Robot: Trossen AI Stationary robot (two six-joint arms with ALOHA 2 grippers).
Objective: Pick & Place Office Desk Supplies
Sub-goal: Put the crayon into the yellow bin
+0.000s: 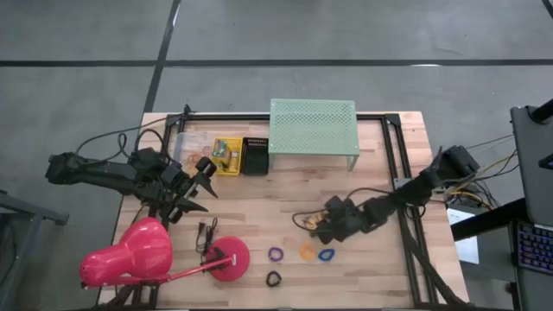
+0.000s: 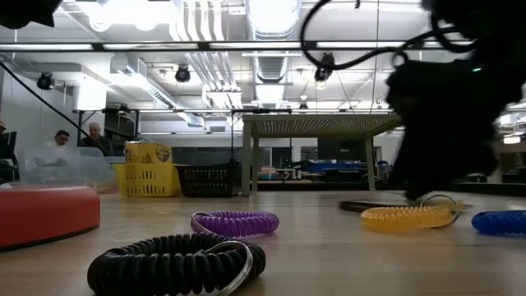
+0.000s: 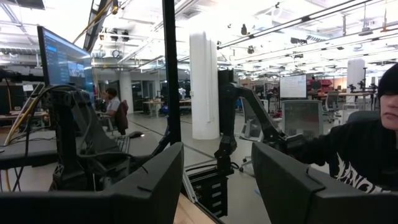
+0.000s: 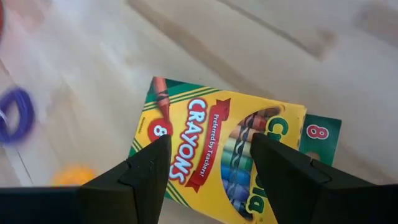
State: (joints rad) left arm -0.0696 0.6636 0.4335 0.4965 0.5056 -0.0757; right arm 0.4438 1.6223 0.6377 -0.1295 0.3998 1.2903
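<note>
A yellow-and-green crayon box lies flat on the wooden table, right of centre. My right gripper is open and hangs just above the box, one finger over each half of its face. Purple, orange, blue and black ring loops lie flat near the table's near edge. Another crayon box sits in a yellow basket. My left gripper waits open at the table's left, pointing level. Reddish rubber bands lie in the clear plastic bin beside the yellow basket.
The mint-green perforated shelf stands at the far edge, with a black basket beside the yellow one. The pink lamp lies at the near left, its round base close to the purple loop. People show beyond the table.
</note>
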